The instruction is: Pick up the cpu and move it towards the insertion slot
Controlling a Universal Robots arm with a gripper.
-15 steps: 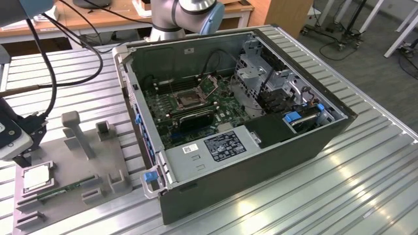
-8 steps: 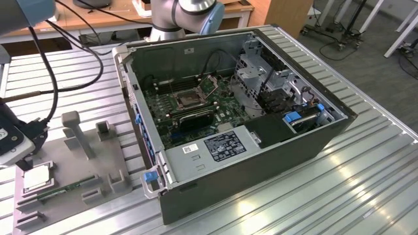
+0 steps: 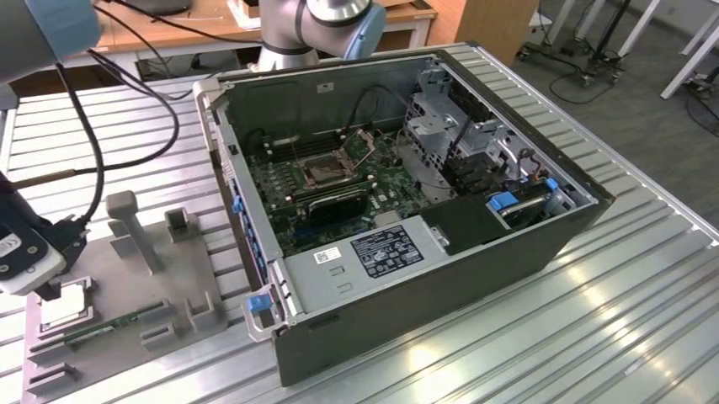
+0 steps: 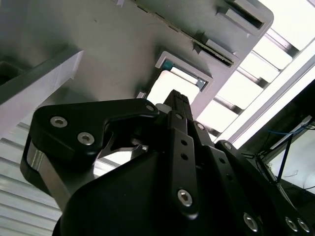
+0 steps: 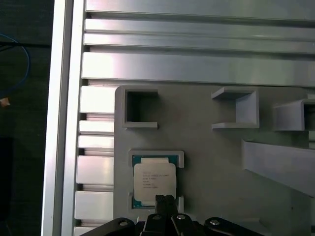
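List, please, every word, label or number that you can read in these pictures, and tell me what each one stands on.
No text here can be read letter for letter.
cpu: a few lines of dark print on its metal top in the first wrist view, illegible.
black label on the grey metal box in the exterior view: pale print, illegible.
white sticker beside that label: dark marks, illegible.

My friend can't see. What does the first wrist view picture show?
A silver cpu lies in a square pocket of a grey holder, with the black gripper at its edge. The holder sits on a ribbed metal table.
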